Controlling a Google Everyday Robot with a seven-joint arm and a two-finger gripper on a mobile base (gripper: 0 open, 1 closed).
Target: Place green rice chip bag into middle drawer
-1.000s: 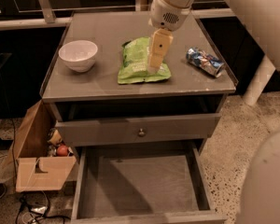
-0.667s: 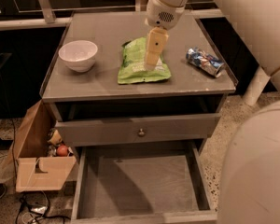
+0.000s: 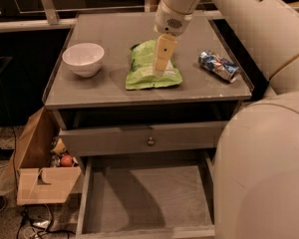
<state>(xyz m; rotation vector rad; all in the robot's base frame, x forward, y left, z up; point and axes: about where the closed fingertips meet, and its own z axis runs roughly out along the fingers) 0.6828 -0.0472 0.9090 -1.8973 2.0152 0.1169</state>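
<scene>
The hand (image 3: 160, 69) has edged slightly toward the white bowl (image 3: 83, 59), low over the green rice chip bag (image 3: 139, 71) lying flat on the surface (image 3: 109, 92) right of that bowl. Whether it is apart or clamped, I cannot tell. The middle drawer (image 3: 144, 198), below the bowl, stands open; the pickup seems unfinished.

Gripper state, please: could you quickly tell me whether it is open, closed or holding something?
Gripper: at the green rice chip bag, over its middle; open or shut cannot be told.
</scene>
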